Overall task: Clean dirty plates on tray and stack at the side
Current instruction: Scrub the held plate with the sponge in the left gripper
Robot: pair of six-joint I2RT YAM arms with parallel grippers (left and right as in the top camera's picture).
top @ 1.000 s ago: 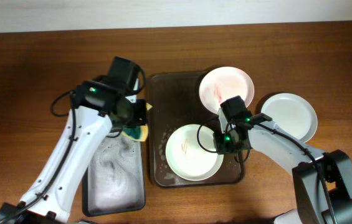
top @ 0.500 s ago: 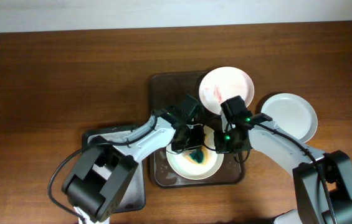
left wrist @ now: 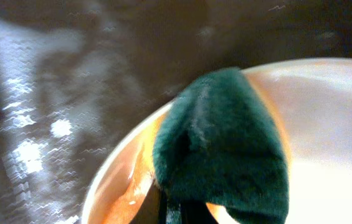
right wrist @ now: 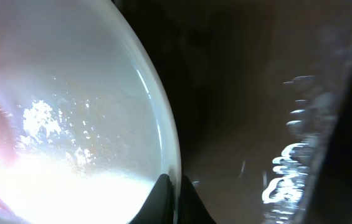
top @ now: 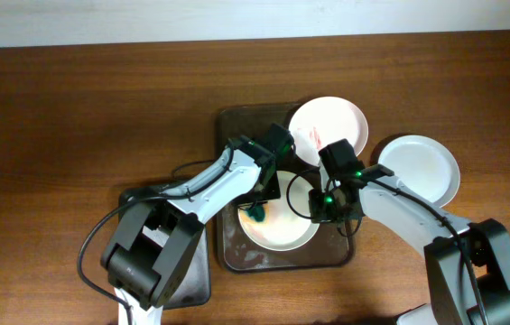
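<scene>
- When you look from above, the brown tray (top: pixel 236 126) sits in the middle of the table (top: pixel 74 108). A white plate (top: pixel 282 233) lies on the tray's half nearest the robot.
- The pink plate (top: pixel 329 126) rests at the tray's far right corner and pokes out over the rim. It has red smears on it.
- Another white plate (top: pixel 419 169) is off the tray, on the table just to the right.
- The left gripper (top: pixel 259 204) is squeezed on a dark green sponge (top: pixel 255 215), which sits on the left side of the near plate.
- Only the left wrist view shows the sponge (left wrist: pixel 222 143) up close. It looks fuzzy, it covers part of the plate's edge, and the tray (left wrist: pixel 51 93) beside it is wet and shiny.
- The right gripper (top: pixel 318 208) is at the near plate's right edge. From above you cannot see its grip — the right wrist view shows it.
- In that view two dark fingertips (right wrist: pixel 163 196) pinch the plate's edge, one on each side.
</scene>
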